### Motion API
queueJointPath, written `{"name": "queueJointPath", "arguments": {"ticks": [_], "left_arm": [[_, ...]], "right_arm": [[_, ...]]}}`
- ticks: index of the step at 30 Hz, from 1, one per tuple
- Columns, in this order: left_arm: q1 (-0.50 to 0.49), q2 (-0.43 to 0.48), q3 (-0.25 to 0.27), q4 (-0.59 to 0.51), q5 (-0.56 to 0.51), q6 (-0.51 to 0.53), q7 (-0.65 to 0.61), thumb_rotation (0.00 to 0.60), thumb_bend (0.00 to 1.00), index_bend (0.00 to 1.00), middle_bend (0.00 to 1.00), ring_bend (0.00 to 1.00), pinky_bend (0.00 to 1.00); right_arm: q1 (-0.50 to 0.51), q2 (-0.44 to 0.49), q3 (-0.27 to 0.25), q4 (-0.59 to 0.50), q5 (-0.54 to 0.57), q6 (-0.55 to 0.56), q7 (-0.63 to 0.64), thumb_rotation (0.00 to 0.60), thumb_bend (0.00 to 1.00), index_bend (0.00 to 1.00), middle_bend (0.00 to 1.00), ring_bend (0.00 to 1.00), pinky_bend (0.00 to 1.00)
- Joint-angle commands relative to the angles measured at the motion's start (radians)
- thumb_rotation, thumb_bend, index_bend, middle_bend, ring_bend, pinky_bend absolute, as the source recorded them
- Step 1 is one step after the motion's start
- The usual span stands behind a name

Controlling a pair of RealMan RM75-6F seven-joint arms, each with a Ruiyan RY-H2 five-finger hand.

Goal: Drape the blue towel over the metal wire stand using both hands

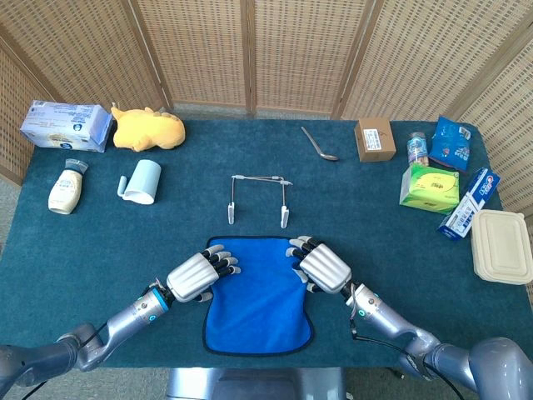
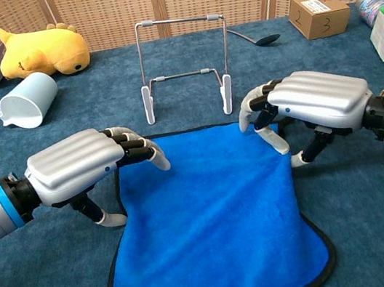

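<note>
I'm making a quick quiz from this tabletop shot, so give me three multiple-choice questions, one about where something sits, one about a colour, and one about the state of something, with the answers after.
1. Where is the stand relative to the towel?
A. Just beyond its far edge
B. On top of it
C. At its left side

2. What colour is the plush toy?
A. Green
B. Yellow
C. Red

3. How does the towel lie?
A. Draped over the stand
B. Rolled into a bundle
C. Flat on the table

Answers:
1. A, the stand's feet rest on the table just past the towel's far hem.
2. B, the toy at the far left corner is yellow.
3. C, it lies spread out, with the left robot hand and the right robot hand at its far corners and nothing lifted.
</note>
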Motion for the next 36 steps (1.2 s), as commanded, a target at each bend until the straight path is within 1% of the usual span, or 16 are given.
{"name": "queueJointPath", "arguments": {"ticks": [1, 9, 14, 25, 36], "left_arm": [[-0.004, -0.008, -0.003, 0.006, -0.004, -0.003, -0.005, 0.600, 0.38, 0.26, 0.26, 0.23, 0.17], [-0.015, -0.032, -0.011, 0.019, -0.011, 0.000, -0.023, 0.600, 0.46, 0.27, 0.27, 0.24, 0.17], [-0.018, -0.038, -0.007, 0.025, -0.011, 0.002, -0.032, 0.600, 0.53, 0.29, 0.28, 0.25, 0.17], [-0.018, -0.034, -0.006, 0.029, -0.016, 0.013, -0.041, 0.600, 0.63, 0.33, 0.30, 0.27, 0.18], [-0.019, -0.030, 0.003, 0.023, -0.020, 0.008, -0.052, 0.600, 0.60, 0.34, 0.29, 0.27, 0.17]], "right_arm": [[-0.001, 0.001, 0.001, 0.001, 0.002, 0.001, 0.001, 0.600, 0.27, 0.72, 0.33, 0.20, 0.24], [-0.003, 0.006, 0.004, 0.002, 0.005, 0.000, 0.001, 0.600, 0.28, 0.72, 0.33, 0.20, 0.24], [-0.005, 0.010, 0.005, 0.001, 0.007, 0.002, 0.001, 0.600, 0.27, 0.72, 0.33, 0.20, 0.24], [-0.005, 0.015, 0.008, -0.004, 0.008, 0.002, -0.001, 0.600, 0.27, 0.72, 0.34, 0.20, 0.24], [-0.006, 0.016, 0.010, -0.005, 0.009, 0.002, -0.001, 0.600, 0.28, 0.72, 0.34, 0.20, 0.24]]}}
